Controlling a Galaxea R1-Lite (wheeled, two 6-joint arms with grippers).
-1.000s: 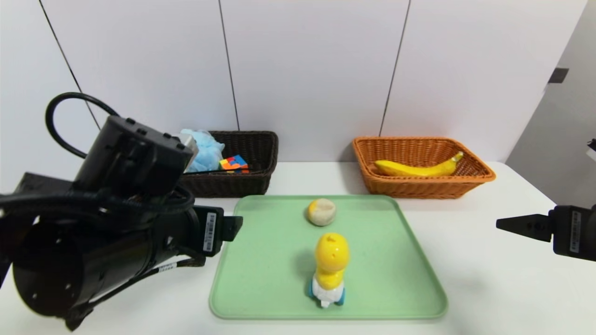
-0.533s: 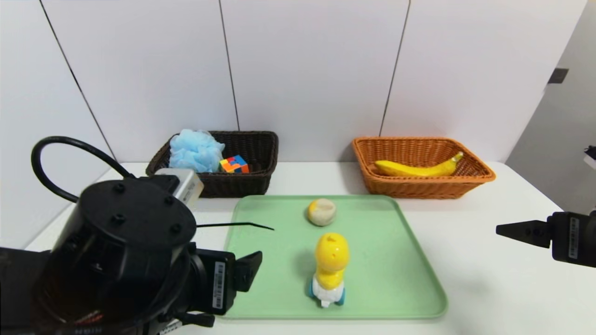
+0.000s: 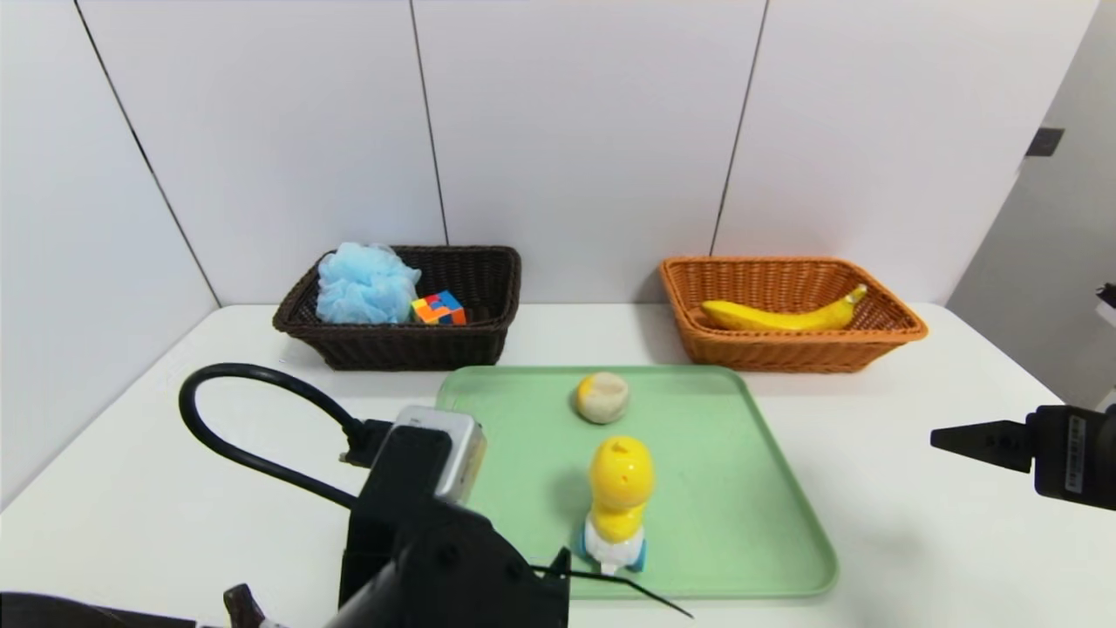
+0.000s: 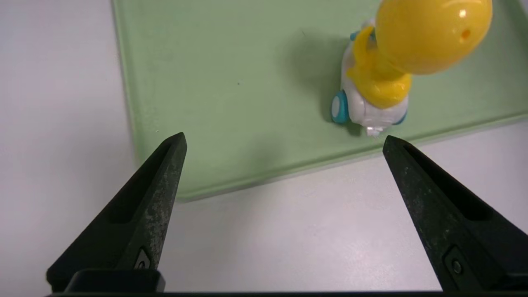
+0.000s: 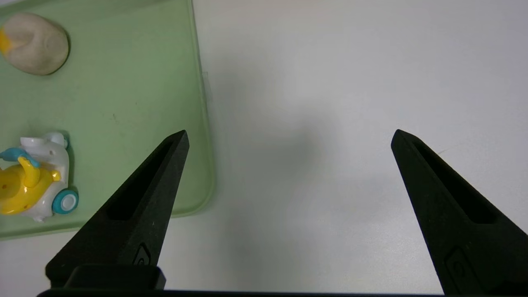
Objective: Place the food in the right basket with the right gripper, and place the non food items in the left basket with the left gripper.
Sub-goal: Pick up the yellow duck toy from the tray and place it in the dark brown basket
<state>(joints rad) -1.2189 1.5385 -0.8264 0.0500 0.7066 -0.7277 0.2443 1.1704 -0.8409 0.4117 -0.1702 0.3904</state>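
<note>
A yellow toy on a white wheeled base (image 3: 619,501) stands near the front of the green tray (image 3: 741,488). A beige and yellow bun (image 3: 602,397) lies further back on the tray. My left gripper (image 4: 284,138) is open and empty, low over the table at the tray's front edge, short of the toy (image 4: 383,82). My right gripper (image 5: 289,132) is open and empty over bare table to the right of the tray, where the head view shows it too (image 3: 950,433). The dark left basket (image 3: 471,344) holds a blue bath puff (image 3: 366,283) and a colour cube (image 3: 438,308). The orange right basket (image 3: 785,356) holds a banana (image 3: 785,316).
Both baskets stand against the white back wall. My left wrist and its looping black cable (image 3: 261,427) cover the table's front left. A thin black wire (image 3: 628,586) pokes across the tray's front rim.
My left arm has swung down from beside the dark basket to the front of the tray, jaws still open. The right arm has stayed put.
</note>
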